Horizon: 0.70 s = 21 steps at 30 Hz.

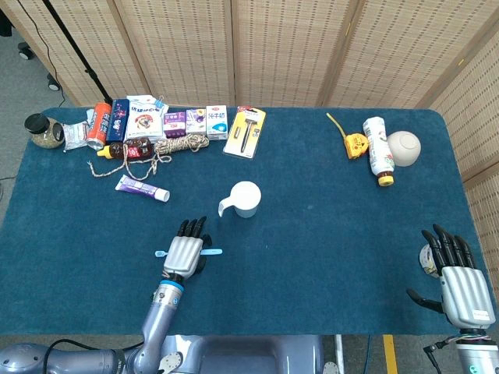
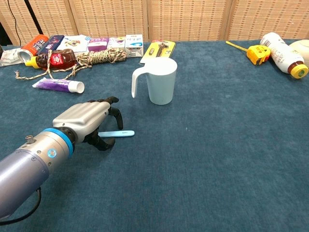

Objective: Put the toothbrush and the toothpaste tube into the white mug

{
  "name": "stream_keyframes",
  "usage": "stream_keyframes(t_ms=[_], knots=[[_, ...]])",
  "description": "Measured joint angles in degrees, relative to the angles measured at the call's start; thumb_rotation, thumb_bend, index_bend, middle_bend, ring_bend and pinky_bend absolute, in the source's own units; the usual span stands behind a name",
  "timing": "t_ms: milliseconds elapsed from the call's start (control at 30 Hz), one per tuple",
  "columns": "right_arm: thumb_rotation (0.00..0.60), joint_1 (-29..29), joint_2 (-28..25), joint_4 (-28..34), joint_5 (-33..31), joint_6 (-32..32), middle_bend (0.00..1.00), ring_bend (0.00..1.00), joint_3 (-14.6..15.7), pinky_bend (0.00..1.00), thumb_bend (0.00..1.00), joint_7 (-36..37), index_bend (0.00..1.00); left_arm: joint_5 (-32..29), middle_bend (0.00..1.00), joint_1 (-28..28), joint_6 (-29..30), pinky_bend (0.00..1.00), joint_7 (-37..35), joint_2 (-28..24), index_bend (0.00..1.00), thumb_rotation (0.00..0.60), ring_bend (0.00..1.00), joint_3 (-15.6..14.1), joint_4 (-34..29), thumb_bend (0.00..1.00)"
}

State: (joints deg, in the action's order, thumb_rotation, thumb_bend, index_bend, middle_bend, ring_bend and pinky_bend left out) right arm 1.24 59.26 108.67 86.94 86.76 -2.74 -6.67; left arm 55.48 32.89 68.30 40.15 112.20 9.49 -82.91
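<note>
Woven bamboo screens stand behind our blue-carpeted table. Near the front edge we hold our left hand palm-down over the light blue toothbrush, which lies flat on the carpet; its ends stick out on either side of the hand in the head view. The fingers curl downward around the brush, but we cannot tell from either view whether they actually grip it or only cage it.

Just beyond the hand, the white mug stands upright and well apart from the brush, its handle turned toward our left. The toothpaste tube, purple with a white cap, lies flat further left, near a coil of rope and a dark bottle.

Along the far edge a row of small boxes and a razor pack is lined up. Far right sit a yellow tape measure, a white bottle on its side and a pale bowl.

Our right hand hovers at the table's front right corner, fingers spread, holding nothing.
</note>
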Motion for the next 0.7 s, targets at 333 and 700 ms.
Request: stream_keyframes(t_ms=[333, 700], knots=[[0.6, 0.09, -0.03, -0.03, -0.18, -0.16, 0.0, 0.0, -0.02, 0.0, 0.0, -0.04, 0.0, 1.04, 0.0, -0.48, 2.02, 0.0, -0.31, 2.0, 0.45, 0.6, 0.0, -0.1, 2.01, 0.44], [0.6, 0.16, -0.06, -0.01, -0.29, -0.31, 0.0, 0.0, -0.01, 0.0, 0.0, 0.08, 0.0, 0.83, 0.0, -0.61, 1.97, 0.0, 0.12, 2.79, 0.48, 0.6, 0.0, 0.01, 2.91, 0.47]])
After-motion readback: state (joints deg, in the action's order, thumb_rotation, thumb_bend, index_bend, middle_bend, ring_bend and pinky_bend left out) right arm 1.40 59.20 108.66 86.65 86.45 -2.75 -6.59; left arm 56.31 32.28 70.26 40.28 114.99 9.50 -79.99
